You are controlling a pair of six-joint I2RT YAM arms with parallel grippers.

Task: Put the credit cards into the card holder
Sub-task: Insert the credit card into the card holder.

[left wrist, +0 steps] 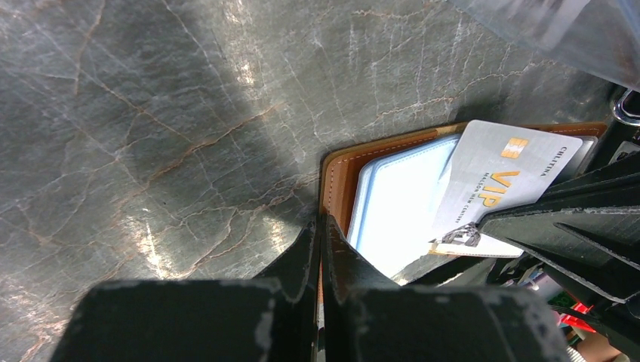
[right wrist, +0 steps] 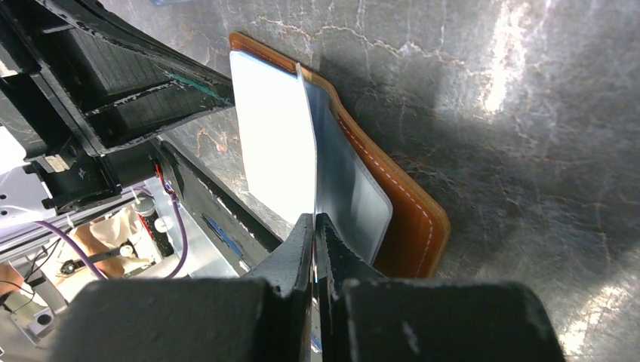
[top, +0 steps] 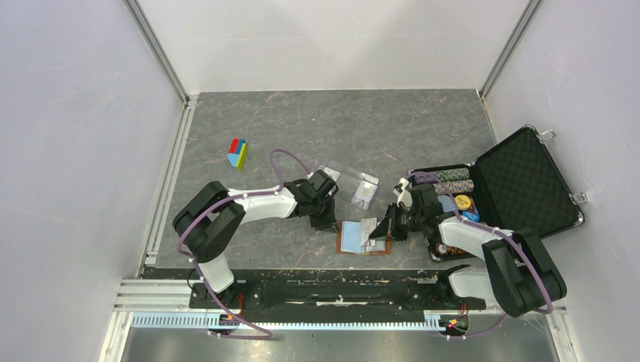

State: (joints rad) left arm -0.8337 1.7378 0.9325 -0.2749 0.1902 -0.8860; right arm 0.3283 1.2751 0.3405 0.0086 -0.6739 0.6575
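The card holder (top: 377, 247), a brown leather wallet, lies open on the table between both arms. My left gripper (top: 334, 224) (left wrist: 323, 226) is shut on the card holder's (left wrist: 338, 177) left edge, with brown leather showing between the jaws. A pale blue credit card (left wrist: 396, 207) (right wrist: 272, 143) lies inside it. My right gripper (top: 386, 230) (right wrist: 313, 222) is shut on a silver VIP credit card (left wrist: 506, 170) (right wrist: 308, 151), which slants over the card holder's (right wrist: 407, 219) right half. The right wrist view shows this card edge-on.
A clear plastic tray (top: 355, 188) lies just behind the wallet. An open black foam-lined case (top: 521, 188) with poker chips (top: 453, 181) stands at the right. A small coloured block (top: 238, 153) sits at the back left. White walls enclose the table.
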